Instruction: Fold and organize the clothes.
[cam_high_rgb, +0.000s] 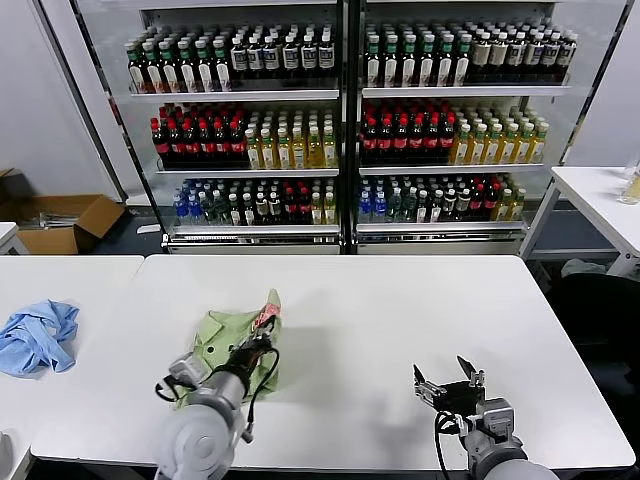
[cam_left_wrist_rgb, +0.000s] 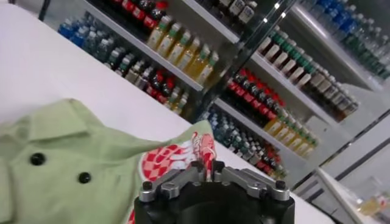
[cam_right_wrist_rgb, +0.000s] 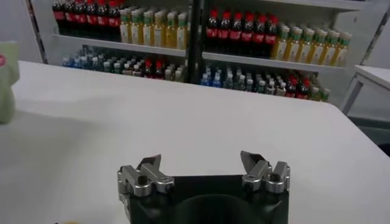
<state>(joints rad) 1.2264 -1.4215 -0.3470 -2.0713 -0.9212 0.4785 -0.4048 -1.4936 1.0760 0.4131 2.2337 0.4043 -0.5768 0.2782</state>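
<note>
While right tool (cam_high_rgb: 447, 381) idles apart, left tool (cam_high_rgb: 262, 341) pinches polo shirt (cam_high_rgb: 225, 341).

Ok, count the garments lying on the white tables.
2. The green shirt is bunched on the main table near the left end effector; a light blue garment is crumpled on the table farther left. None seems hidden.
</note>
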